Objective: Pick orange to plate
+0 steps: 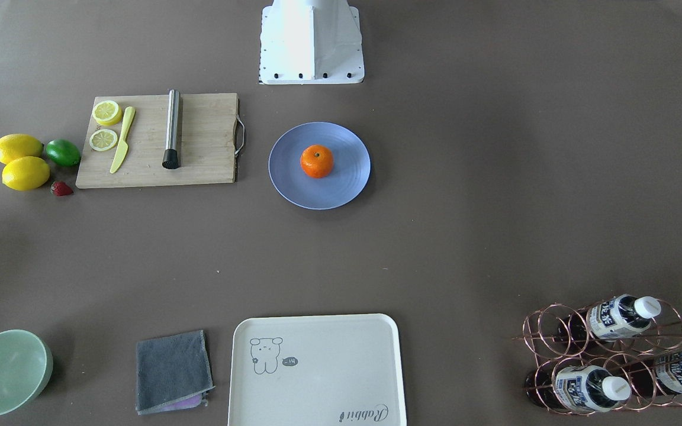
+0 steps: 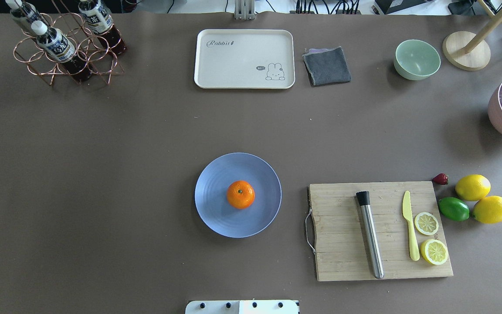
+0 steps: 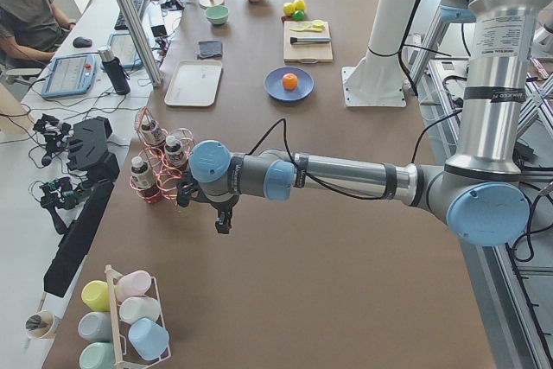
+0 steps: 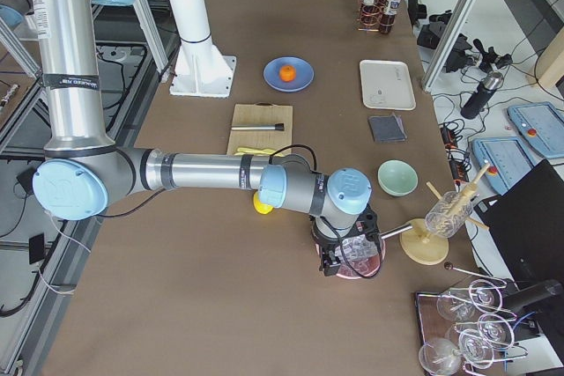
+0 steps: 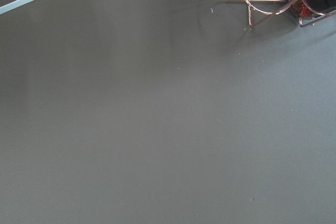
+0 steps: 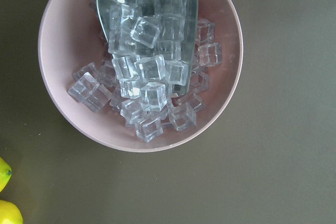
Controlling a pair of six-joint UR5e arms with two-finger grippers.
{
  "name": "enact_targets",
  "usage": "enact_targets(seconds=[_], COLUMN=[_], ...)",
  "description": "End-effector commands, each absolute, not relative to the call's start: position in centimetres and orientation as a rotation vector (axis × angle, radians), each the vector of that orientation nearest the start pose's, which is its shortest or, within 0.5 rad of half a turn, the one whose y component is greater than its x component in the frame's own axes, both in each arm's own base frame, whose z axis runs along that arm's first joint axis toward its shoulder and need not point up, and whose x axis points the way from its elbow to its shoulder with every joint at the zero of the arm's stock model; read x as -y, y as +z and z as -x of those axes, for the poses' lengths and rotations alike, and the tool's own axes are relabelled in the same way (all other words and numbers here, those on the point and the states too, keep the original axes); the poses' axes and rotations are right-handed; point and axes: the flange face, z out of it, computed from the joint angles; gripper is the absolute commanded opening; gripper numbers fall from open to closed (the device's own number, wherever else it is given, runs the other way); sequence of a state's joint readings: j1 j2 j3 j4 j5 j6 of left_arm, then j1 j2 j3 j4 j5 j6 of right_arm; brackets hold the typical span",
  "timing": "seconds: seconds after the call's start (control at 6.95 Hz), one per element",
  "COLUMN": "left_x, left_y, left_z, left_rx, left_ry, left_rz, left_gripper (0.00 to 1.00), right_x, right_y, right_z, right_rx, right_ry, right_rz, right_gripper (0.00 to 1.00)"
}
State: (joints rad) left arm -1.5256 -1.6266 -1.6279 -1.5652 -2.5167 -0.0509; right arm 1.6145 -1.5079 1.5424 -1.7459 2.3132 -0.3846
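Note:
The orange (image 2: 240,194) rests in the middle of the pale blue plate (image 2: 214,218), stem dot up, near the table's centre; the front view also shows the orange (image 1: 317,161) on the plate (image 1: 289,182). Neither gripper is near it. In the left side view my left gripper (image 3: 223,219) hangs well above bare table beside the copper bottle rack (image 3: 160,166). In the right side view my right gripper (image 4: 341,257) hovers over a pink bowl of ice cubes (image 6: 68,114). Both grippers are open.
A wooden cutting board (image 2: 342,244) with a steel muddler (image 2: 371,237), yellow knife and lemon slices lies right of the plate. Two lemons (image 2: 473,187), a lime (image 2: 453,209) and a strawberry sit beyond it. A cream tray (image 2: 244,59), grey cloth (image 2: 327,65) and mint bowl (image 2: 416,59) line the far edge.

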Motion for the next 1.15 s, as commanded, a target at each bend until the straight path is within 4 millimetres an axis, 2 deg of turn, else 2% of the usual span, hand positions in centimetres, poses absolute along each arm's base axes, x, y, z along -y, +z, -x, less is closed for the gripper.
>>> enact_targets(seconds=[0.0,0.14,0.29,0.43,0.86,1.01], left_x=[51.6,51.5,50.6,49.1,48.7,48.8], left_y=[59.2,59.7,59.6,61.2,62.8,63.0], left_z=[5.0,5.6,6.0,6.8,6.9,6.8], left_rx=[-0.926,-0.888,-0.843,-0.735,-0.732,-0.732], left_ry=[0.06,0.055,0.068,0.067,0.053,0.046], left_rz=[-0.039,-0.036,-0.049,-0.033,-0.004,0.003], left_gripper=[0.97,0.97,0.97,0.97,0.97,0.97], right_x=[50.5,50.4,50.2,49.9,49.8,50.3], right_y=[65.8,66.1,66.3,66.4,66.1,65.4], right_z=[-8.9,-8.6,-8.7,-8.7,-8.8,-8.9], right_rx=[0.753,0.753,0.746,0.752,0.745,0.739], right_ry=[-0.269,-0.27,-0.269,-0.275,-0.277,-0.283], right_rz=[-0.027,-0.019,-0.013,-0.018,-0.025,-0.04], right_gripper=[1.0,1.0,1.0,1.0,1.0,1.0])
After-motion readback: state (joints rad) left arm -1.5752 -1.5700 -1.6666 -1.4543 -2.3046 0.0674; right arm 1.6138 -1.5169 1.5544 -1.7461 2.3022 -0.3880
